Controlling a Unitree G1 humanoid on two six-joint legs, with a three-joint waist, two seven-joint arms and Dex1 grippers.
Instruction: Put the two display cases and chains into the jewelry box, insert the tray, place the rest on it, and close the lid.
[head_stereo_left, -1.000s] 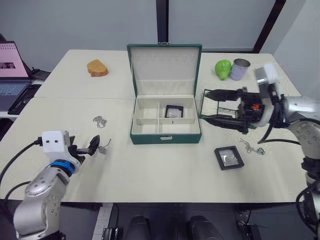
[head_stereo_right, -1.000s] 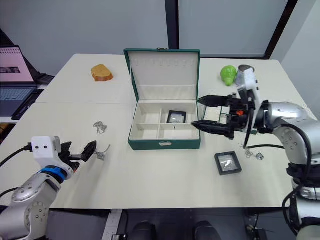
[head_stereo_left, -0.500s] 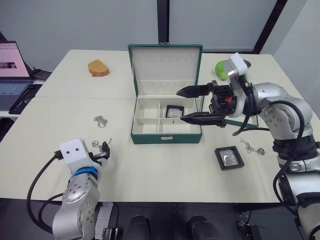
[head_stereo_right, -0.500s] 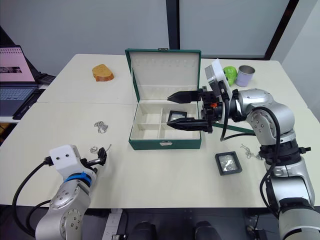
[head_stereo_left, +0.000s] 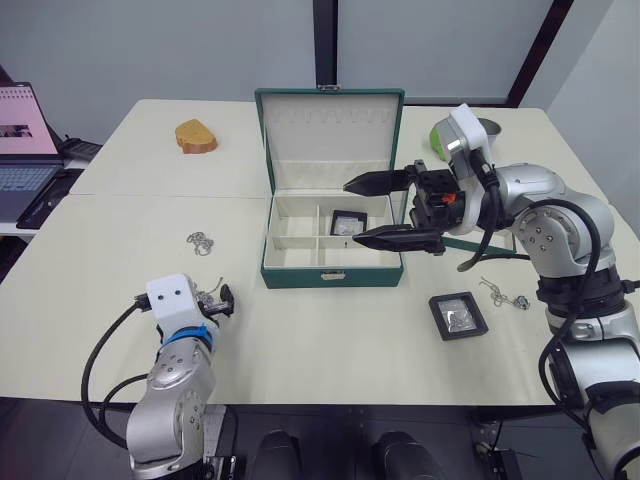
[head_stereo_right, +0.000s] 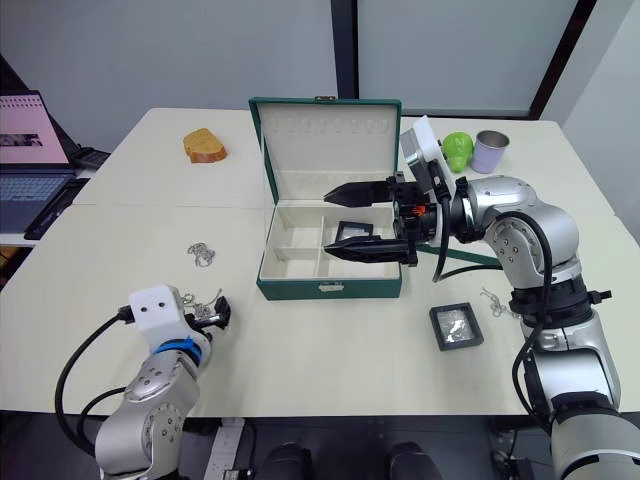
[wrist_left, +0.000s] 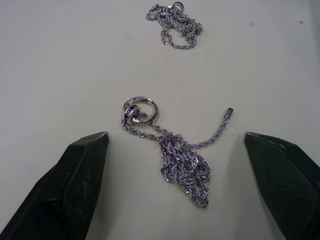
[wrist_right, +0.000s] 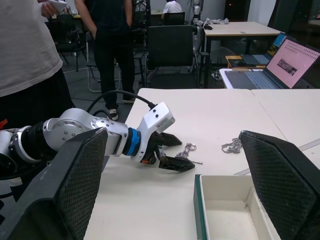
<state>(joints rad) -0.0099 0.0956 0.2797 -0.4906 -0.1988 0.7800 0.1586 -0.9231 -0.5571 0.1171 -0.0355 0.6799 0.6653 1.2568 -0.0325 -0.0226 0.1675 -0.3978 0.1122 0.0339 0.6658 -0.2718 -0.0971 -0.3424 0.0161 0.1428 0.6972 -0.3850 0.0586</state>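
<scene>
Now on counter (head_stereo_left: 120, 230): green box (head_stereo_left: 330, 270) open, lid (head_stereo_left: 330, 125) upright, one case (head_stereo_left: 347, 222) in back right compartment. Over box's right side, right gripper (head_stereo_left: 372, 210), fingers (head_stereo_left: 375, 183) wide apart, empty. Second case (head_stereo_left: 458, 315) right of box, chain (head_stereo_left: 505, 296) just beyond. Near left front edge, left gripper (wrist_left: 175, 165), fingers (wrist_left: 75, 175) apart either side of ringed chain (wrist_left: 175, 150); another chain (head_stereo_left: 200, 241) farther back.

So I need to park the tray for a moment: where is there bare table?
Bare table runs in front of the jewelry box, between the near chain and the loose display case. The box's right side is crowded by the right gripper.
</scene>
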